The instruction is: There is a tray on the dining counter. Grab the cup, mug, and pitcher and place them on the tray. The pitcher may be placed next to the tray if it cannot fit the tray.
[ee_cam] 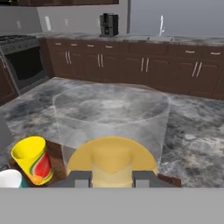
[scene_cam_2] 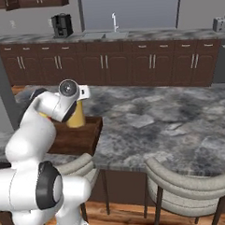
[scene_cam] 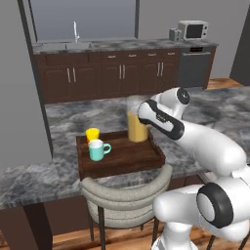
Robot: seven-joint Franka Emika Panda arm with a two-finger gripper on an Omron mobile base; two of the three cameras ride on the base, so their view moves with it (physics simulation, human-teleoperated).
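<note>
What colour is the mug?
Teal, with a white inside; the mug shows best in the left base view.

white robot arm [scene_cam_2: 44, 113] bends over a dark wooden tray [scene_cam_2: 80, 137] on a marbled counter [scene_cam_2: 156, 116]. a pitcher [scene_cam_2: 77, 117] of orange liquid stands on the tray, partly hidden by the arm.

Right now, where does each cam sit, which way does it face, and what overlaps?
Left base view: behind the arm on its left, facing forward and down at the tray with the cup, the mug and the pitcher; white arm rises from the lower right.
Right base view: behind on the right, facing the dining counter; arm from the lower left, hiding most of the tray.
Hand view: on the hand, looking along the jaws, which flank the pitcher.
Shared: pitcher, tray, counter, back cabinets.
</note>
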